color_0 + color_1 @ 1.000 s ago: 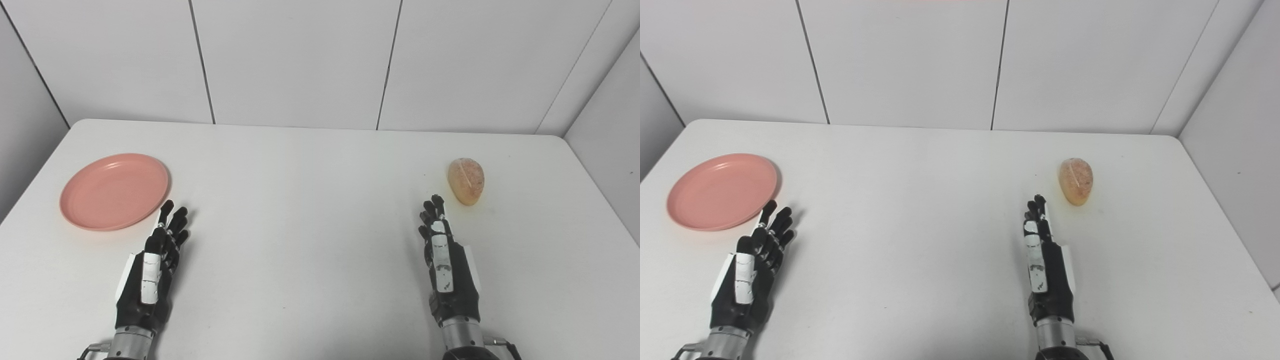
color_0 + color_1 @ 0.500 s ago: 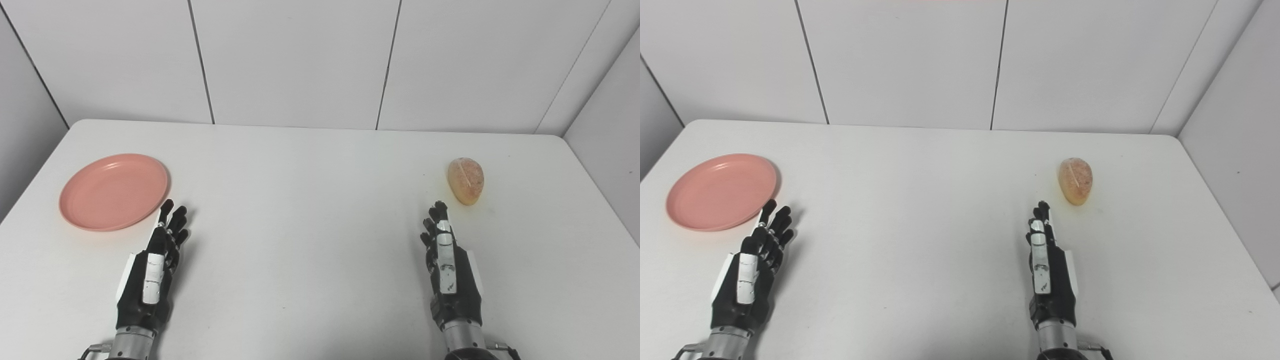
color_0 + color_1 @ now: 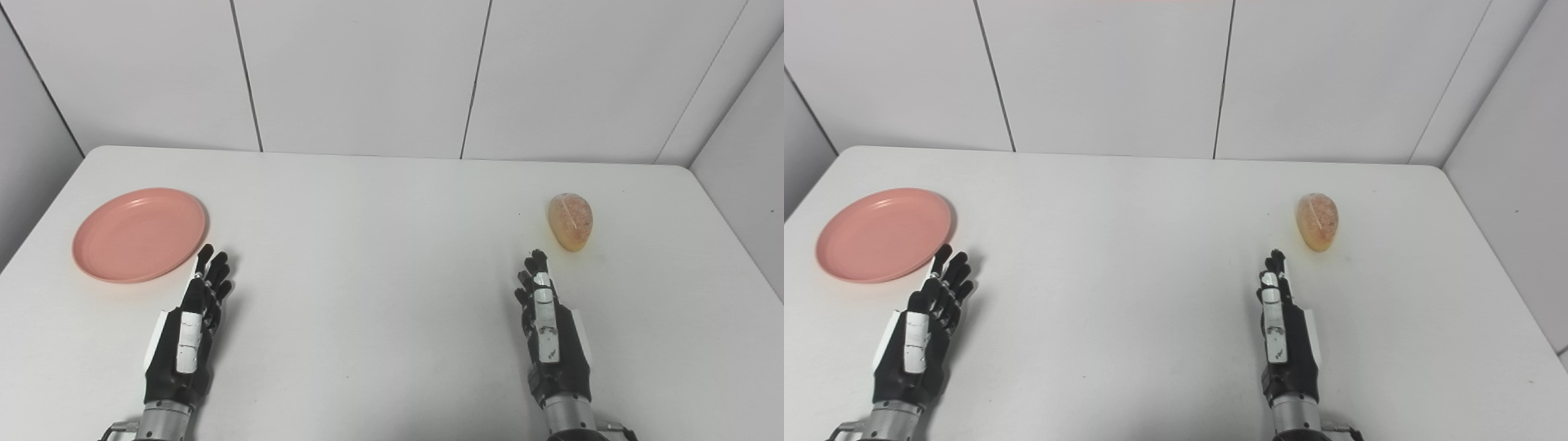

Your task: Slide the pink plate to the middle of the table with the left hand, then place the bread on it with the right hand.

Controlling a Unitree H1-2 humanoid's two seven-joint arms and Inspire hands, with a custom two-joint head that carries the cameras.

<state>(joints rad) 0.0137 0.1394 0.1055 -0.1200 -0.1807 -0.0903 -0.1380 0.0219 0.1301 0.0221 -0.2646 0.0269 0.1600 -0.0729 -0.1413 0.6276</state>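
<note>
i've got the white table [image 3: 380, 257] filling the view, its middle bare, with nothing of the task done yet as far as i can judge: step 1, the slide, has not begun. the pink plate [image 3: 139, 234] sits flat at the far left side of the table, well apart from the middle. my left hand [image 3: 184, 334] rests just beside the plate's near right rim, fingers stretched and apart, holding nothing, fingertips close to the rim but not touching it. my right hand [image 3: 551, 331] waits low on the right, fingers straight and empty. the bread [image 3: 571, 221] lies just beyond and to the right of those fingertips. next i need the left hand onto the plate's rim, then a push rightward toward the middle.
</note>
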